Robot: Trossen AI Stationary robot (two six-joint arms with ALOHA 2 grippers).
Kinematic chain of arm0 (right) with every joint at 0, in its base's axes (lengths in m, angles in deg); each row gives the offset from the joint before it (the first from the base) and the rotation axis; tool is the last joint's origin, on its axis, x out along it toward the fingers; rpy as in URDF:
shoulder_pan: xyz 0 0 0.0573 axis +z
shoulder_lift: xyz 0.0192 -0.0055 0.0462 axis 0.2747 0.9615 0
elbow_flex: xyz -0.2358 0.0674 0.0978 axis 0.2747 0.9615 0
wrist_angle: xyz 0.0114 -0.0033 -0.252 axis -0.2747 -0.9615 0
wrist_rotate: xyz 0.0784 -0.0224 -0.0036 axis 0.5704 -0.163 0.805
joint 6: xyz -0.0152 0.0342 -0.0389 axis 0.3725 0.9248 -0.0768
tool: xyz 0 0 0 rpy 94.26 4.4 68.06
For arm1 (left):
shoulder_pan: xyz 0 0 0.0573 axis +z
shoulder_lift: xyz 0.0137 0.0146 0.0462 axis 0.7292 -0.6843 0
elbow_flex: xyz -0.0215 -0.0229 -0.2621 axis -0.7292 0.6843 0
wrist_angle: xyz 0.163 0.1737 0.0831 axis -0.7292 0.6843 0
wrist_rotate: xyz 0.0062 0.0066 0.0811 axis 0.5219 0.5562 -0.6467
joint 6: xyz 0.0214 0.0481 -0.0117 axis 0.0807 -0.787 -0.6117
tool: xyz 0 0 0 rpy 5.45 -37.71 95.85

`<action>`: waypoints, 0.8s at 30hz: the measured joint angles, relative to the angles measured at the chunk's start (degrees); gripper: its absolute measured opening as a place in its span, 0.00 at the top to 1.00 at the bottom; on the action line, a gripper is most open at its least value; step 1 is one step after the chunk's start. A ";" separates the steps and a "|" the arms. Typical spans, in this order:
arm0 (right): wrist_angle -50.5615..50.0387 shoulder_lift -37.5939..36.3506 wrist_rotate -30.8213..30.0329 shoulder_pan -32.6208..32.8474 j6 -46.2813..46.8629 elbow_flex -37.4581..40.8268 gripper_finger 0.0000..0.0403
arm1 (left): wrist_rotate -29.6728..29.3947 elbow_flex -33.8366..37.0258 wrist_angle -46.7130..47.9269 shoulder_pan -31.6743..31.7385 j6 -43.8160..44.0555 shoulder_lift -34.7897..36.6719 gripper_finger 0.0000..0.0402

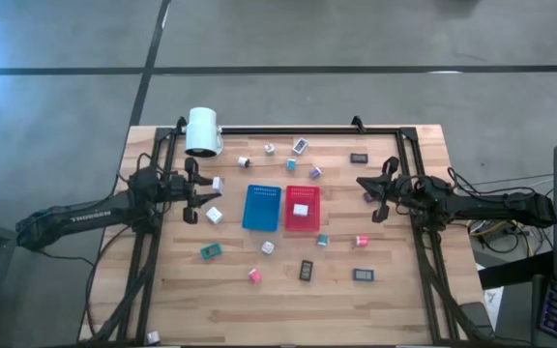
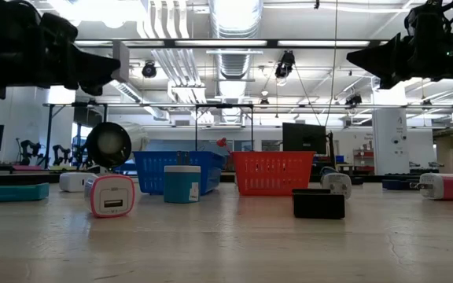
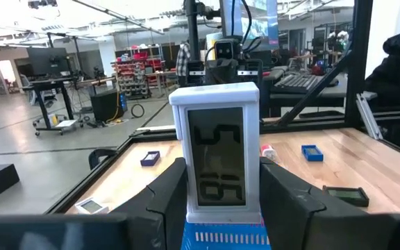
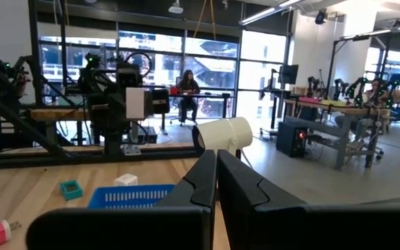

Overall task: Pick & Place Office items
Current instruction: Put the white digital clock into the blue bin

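Left gripper (image 3: 217, 191) pinches a white clock (image 3: 217, 156), raised over the wooden desk (image 1: 288, 300) in an open workshop. Blue tray (image 1: 261, 207) lies just ahead of it; right gripper (image 4: 216, 182) pressed together.

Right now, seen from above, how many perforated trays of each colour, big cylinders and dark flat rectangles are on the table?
blue perforated tray: 1
red perforated tray: 1
white cylinder: 1
dark flat rectangles: 3
Total: 6
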 joint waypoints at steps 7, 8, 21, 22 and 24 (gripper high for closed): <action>-0.07 0.00 0.02 0.00 0.55 0.00 0.98 | 0.02 -4.33 1.47 -0.07 3.00 -1.44 0.64; -0.14 0.00 0.02 0.00 0.55 0.00 0.98 | 0.03 -5.52 2.14 -0.07 3.48 -1.99 0.64; -0.14 0.00 0.02 0.00 0.50 0.00 0.98 | -0.26 -22.23 12.94 -0.11 2.26 -19.85 0.64; -0.14 0.00 0.02 0.00 0.50 0.00 0.98 | -0.26 -23.41 13.90 -0.11 1.79 -21.74 0.64; -0.14 0.00 0.03 0.02 0.53 0.00 0.98 | -0.28 -25.58 16.12 -0.22 0.85 -25.69 0.64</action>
